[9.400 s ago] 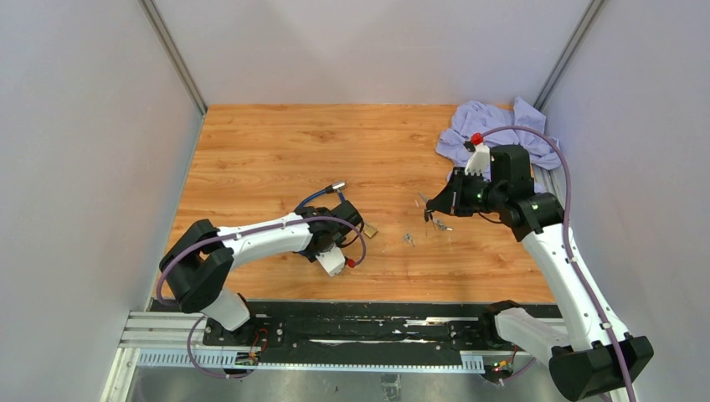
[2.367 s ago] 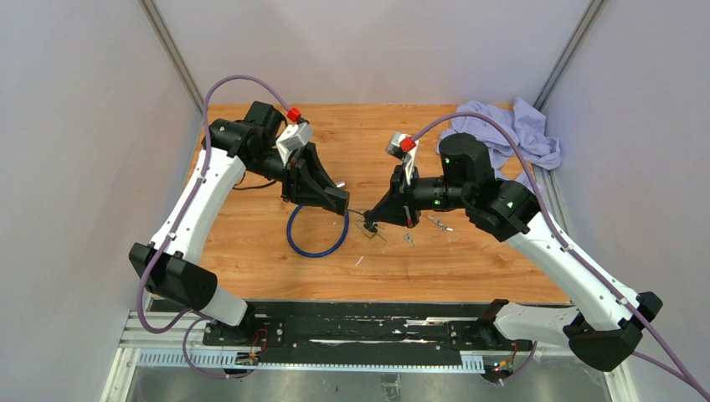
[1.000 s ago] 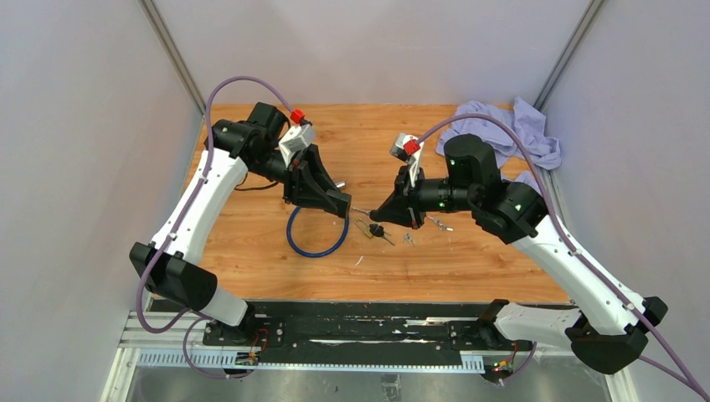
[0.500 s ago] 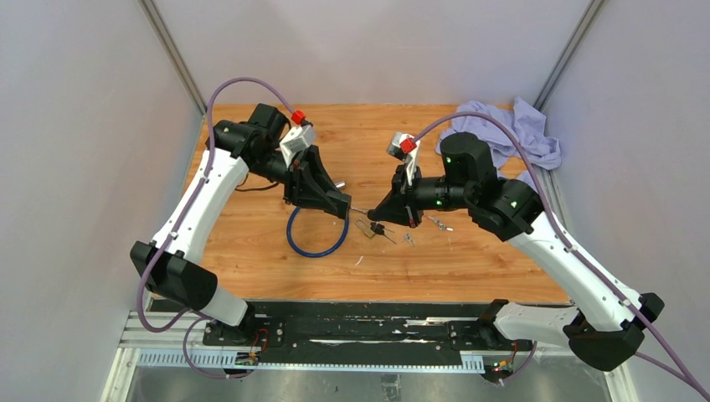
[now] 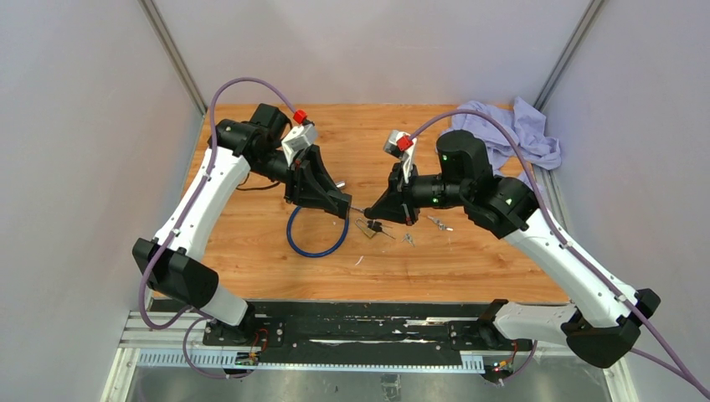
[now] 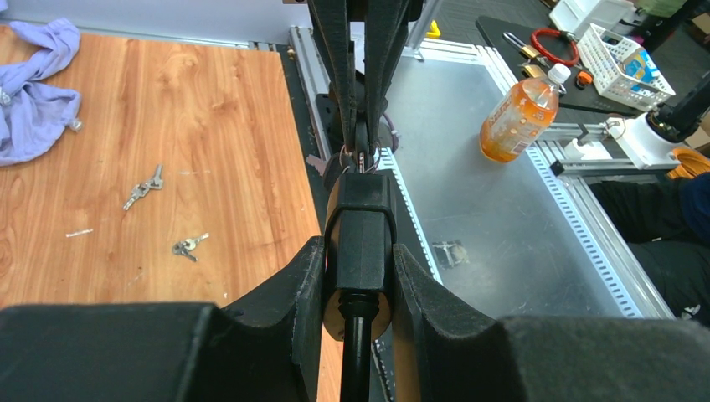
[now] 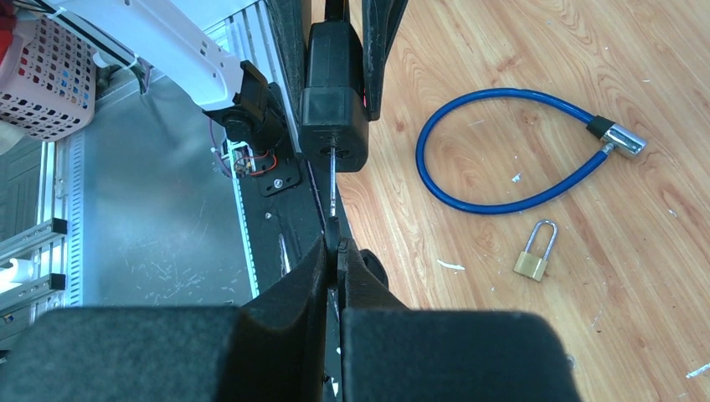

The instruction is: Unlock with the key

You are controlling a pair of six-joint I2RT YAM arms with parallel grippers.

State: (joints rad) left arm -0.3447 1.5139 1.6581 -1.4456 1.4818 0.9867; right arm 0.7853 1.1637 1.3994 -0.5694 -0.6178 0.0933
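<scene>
Wooden bench point(image 5: 469, 260), grey walls around. Left tool point(image 6: 358, 251) clamps black lock body point(image 6: 360, 218), blue cable point(image 7: 501, 93) lying apart on bench. Right tool point(image 7: 333, 244) pinches key point(image 7: 333, 188) tight. Blade lies in line with body, tip at keyway face. You twist about that shared axis. Right wrist view shows blade; top view barely shows it. Insertion depth unclear.

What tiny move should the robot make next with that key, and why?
Probably the right gripper should ease the key straight further into the black lock body, which the left gripper holds steady. The key's tip seems lined up in the keyhole, yet much of its shaft is bare.
</scene>
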